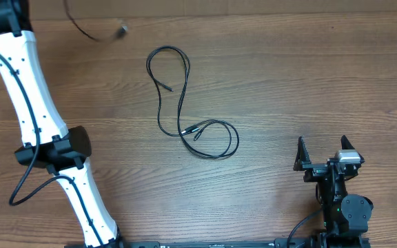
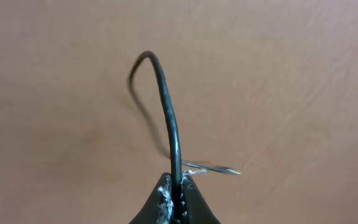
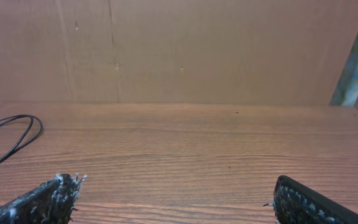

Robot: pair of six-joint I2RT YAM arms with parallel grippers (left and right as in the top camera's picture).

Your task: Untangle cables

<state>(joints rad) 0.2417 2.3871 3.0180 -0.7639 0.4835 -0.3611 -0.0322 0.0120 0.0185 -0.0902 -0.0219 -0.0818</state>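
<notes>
Thin black flexible cords (image 1: 183, 129) lie in loose loops on the middle of the surface. A tall loop is on the far side and a rounder one is nearer the robot, with two small dark plugs just beside each other where the loops meet. A separate thin black cord (image 2: 173, 124) is apart from these, toward the far left corner. Its silvery plug (image 1: 121, 29), blurred, shows near the far edge. The left gripper (image 2: 178, 182) has its jaws clenched on this cord, which rises from between them and curls over. The right gripper (image 3: 176, 186) sits low at the near right, well apart from the cords, jaws spread wide and grasping nothing. The brown wood-grain surface (image 1: 288, 76) runs back to a plain brown panelled wall (image 3: 197, 50) with a vertical seam. A pale greenish strip (image 3: 356, 56) stands at its right edge.
</notes>
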